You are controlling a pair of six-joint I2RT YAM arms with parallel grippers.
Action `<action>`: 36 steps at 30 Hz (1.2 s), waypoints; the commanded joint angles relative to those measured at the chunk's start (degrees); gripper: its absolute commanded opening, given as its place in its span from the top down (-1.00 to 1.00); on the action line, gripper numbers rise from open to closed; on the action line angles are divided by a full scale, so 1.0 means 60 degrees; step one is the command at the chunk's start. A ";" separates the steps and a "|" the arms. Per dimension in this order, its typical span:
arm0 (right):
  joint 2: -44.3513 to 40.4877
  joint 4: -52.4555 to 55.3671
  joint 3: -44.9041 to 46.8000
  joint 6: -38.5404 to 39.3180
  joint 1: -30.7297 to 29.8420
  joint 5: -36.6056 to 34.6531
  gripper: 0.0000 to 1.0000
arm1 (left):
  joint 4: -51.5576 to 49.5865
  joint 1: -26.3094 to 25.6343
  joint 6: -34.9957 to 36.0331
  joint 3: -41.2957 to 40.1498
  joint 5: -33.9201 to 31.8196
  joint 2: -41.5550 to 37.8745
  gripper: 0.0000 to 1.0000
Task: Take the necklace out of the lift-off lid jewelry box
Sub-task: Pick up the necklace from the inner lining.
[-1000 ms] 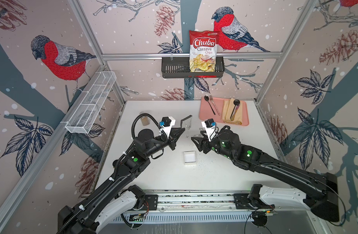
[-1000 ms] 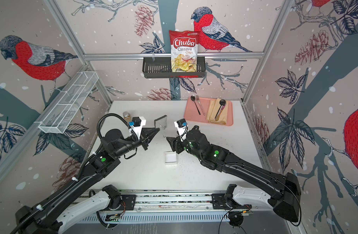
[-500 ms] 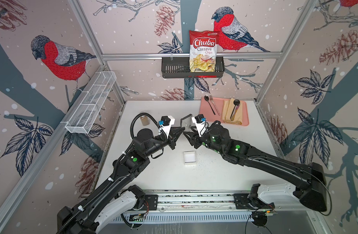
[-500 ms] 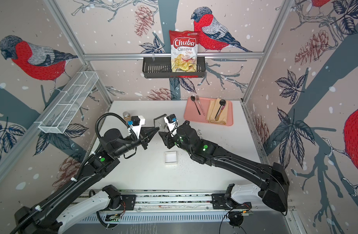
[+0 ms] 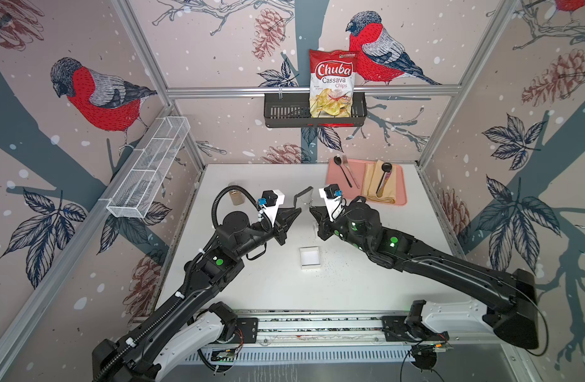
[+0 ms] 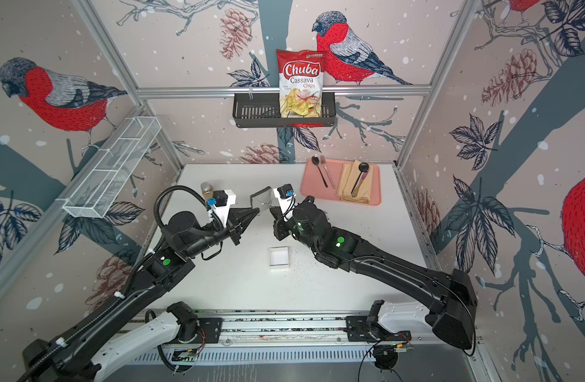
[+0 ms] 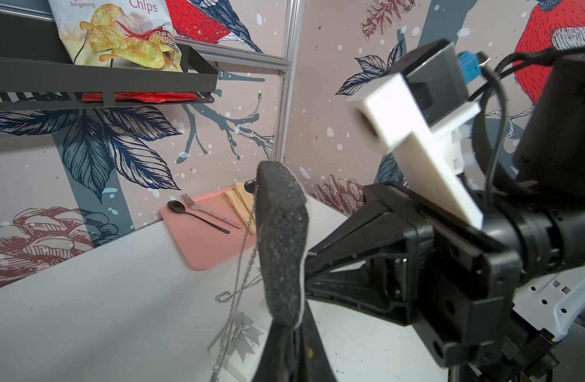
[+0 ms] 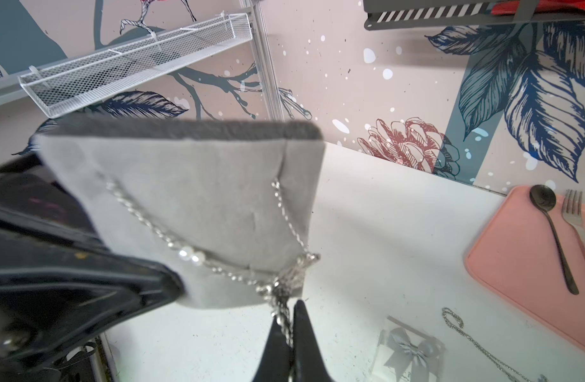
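The left gripper (image 5: 297, 211) is closed on the grey foam pad (image 8: 192, 185), held above the middle of the table (image 5: 268, 291). The necklace (image 8: 185, 253) lies across this pad; the right gripper (image 8: 288, 325) is pinched tight on its chain. The open white box (image 5: 310, 257) sits nearer.

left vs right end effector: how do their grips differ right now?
Load: the left end effector is shut on the grey foam insert, while the right end effector is shut on the necklace.
Grip: the left clamps the thick pad by an edge; the right pinches only the thin chain near the pendant, below the pad.
Shared: both are shut, raised off the table, with tips facing each other.
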State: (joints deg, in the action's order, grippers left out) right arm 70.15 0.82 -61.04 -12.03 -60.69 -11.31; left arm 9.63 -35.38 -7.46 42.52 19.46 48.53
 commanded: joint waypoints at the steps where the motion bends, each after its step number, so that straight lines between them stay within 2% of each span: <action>1: -0.0233 -0.0011 -0.0037 -0.0016 0.0006 0.0190 1.00 | -0.0122 0.0011 0.0197 -0.0138 -0.0226 -0.0053 1.00; 11: -0.0710 0.0382 -0.0465 -0.0205 0.0028 -0.0006 1.00 | -0.0284 0.0009 0.0508 -0.0637 -0.0179 -0.0156 1.00; 22: 0.0232 0.1469 -0.2492 -0.0307 0.0499 0.0549 1.00 | 0.0015 0.0009 0.0669 -0.1594 0.0563 -0.0733 1.00; 36: 0.1429 0.2034 -0.3588 -0.1058 0.1472 0.1049 1.00 | -0.0125 -0.0020 0.1288 -0.2077 0.2091 -0.1674 1.00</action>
State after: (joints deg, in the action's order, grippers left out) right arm 77.93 12.03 -81.38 -16.60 -52.66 -5.43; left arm 8.38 -35.42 -1.37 30.35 28.64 39.22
